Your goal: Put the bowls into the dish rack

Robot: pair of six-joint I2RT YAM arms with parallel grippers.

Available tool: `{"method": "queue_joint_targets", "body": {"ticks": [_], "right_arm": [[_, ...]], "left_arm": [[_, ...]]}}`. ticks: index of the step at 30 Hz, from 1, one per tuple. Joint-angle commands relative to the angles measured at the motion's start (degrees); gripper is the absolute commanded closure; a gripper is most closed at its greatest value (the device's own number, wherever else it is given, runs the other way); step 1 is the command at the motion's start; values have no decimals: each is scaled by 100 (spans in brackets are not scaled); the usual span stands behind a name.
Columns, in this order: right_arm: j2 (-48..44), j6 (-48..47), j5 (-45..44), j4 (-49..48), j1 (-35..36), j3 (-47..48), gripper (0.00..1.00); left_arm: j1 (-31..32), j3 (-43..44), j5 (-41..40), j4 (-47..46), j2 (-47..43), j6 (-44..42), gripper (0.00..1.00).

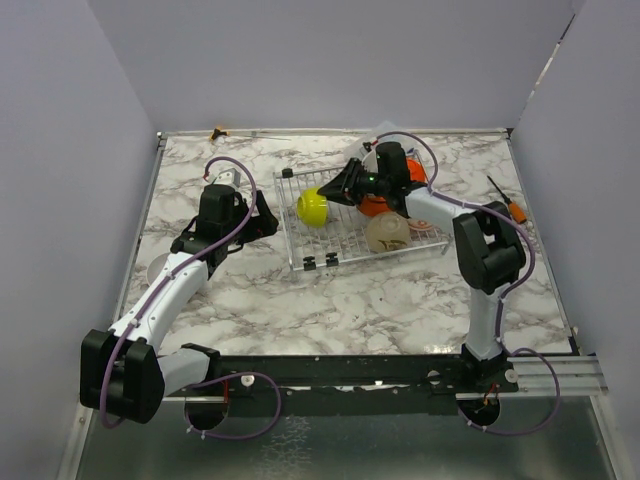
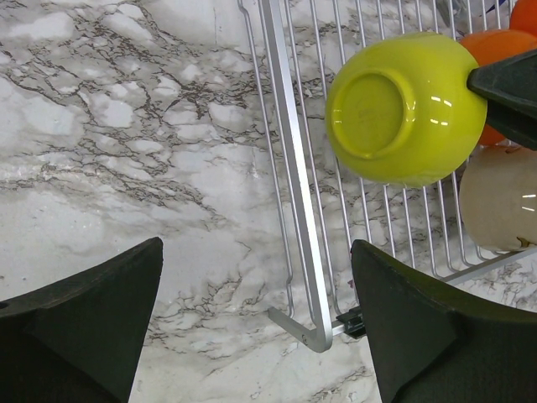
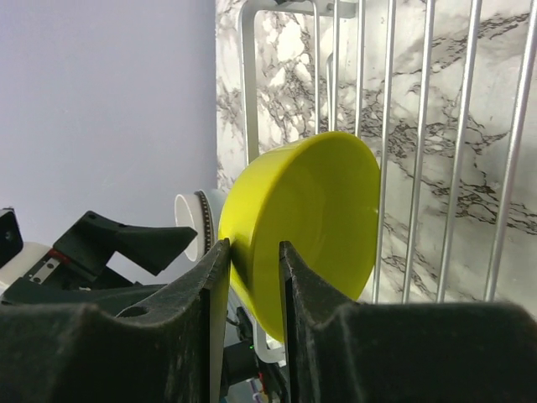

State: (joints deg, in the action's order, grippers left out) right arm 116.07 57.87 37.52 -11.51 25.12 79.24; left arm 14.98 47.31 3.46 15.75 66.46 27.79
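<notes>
The lime-yellow bowl [image 1: 312, 207] stands on edge at the left end of the silver wire dish rack [image 1: 291, 235]. My right gripper [image 1: 336, 190] is shut on its rim, one finger on each side of the wall, as the right wrist view shows [image 3: 252, 269] on the bowl [image 3: 319, 210]. An orange bowl [image 1: 375, 206], a beige bowl [image 1: 387, 232] and a white red-patterned bowl [image 1: 424, 225] lie in the rack; another orange bowl [image 1: 416, 170] shows behind my right arm. My left gripper [image 2: 256, 327] is open and empty over the table just left of the rack, near the lime bowl [image 2: 394, 109].
An orange-handled screwdriver [image 1: 506, 201] lies right of the rack. A clear plastic bag [image 1: 376, 133] sits behind the rack. A pale round bowl [image 1: 153, 268] shows beside my left arm near the table's left edge. Grey walls close in three sides.
</notes>
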Motion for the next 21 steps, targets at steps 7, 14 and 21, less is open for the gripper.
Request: {"method": "queue_joint_targets", "body": {"ticks": [7, 14, 21], "right_arm": [[-429, -834, -914, 1026, 26, -296, 70], [-690, -1348, -1518, 1483, 19, -302, 69], [-846, -1540, -1717, 1661, 20, -330, 69]], "left_arm": [[-35, -164, -158, -206, -261, -19, 6], [-38, -160, -134, -201, -227, -11, 6], [-38, -153, -186, -190, -190, -5, 6]]}}
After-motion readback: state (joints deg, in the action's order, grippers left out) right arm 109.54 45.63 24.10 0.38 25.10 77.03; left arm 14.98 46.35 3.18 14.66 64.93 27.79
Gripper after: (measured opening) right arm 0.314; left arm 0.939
